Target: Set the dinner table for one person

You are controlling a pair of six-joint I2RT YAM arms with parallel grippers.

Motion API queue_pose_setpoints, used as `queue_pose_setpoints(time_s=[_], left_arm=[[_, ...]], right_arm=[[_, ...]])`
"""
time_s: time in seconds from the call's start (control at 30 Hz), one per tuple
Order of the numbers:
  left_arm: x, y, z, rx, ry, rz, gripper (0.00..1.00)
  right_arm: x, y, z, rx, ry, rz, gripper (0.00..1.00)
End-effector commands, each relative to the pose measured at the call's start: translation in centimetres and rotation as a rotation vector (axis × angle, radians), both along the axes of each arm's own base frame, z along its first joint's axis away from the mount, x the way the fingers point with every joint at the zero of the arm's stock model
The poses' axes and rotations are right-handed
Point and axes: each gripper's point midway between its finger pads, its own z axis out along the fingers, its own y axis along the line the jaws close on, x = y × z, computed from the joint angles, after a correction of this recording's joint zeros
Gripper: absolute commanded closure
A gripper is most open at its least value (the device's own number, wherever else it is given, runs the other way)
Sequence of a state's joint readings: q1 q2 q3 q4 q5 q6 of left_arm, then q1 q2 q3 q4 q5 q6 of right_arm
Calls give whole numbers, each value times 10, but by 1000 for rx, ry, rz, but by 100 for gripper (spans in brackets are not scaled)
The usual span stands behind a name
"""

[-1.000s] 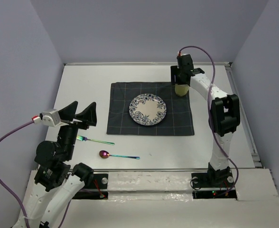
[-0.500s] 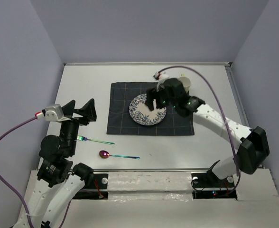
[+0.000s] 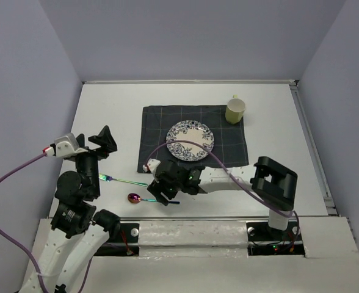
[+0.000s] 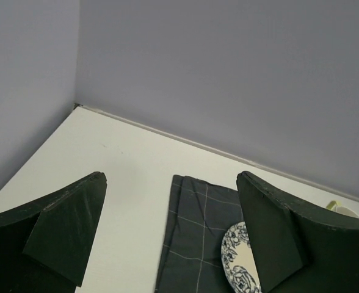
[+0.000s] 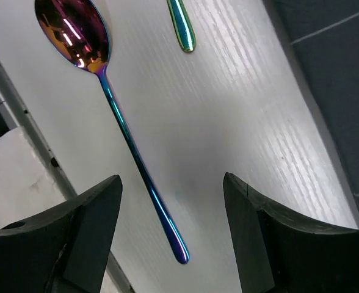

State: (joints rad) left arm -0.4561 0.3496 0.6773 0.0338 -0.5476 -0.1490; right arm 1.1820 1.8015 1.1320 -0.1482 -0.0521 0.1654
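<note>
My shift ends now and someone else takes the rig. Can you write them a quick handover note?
Left gripper: open, empty, raised at the left.
Right gripper: open over the spoon handle, nothing gripped.
Done: plate centred on placemat, mug at its far right corner.
To do: spoon and fork lie on the bare dinner table off the placemat's near left corner; both need placing beside the plate.

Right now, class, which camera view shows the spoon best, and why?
The right wrist view: the spoon lies close below, bowl and whole handle sharp, framed by the open right pincer. The top external view shows it small, its handle partly hidden by that pincer. The left wrist view does not show it.
</note>
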Motion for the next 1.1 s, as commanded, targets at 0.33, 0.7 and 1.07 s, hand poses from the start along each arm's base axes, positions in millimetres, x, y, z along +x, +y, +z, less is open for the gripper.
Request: queue_pose_setpoints(time_s=[0.33, 0.7, 1.07], left_arm=[[-17, 48, 13, -68, -77, 236, 1], [-6, 44, 9, -33, -70, 219, 1], [-9, 40, 15, -40, -97, 177, 1]], right_arm=[[-29, 50, -28, -49, -120, 109, 36], [-51, 38, -53, -101, -114, 127, 100], [-18, -4, 51, 86, -206, -55, 100]])
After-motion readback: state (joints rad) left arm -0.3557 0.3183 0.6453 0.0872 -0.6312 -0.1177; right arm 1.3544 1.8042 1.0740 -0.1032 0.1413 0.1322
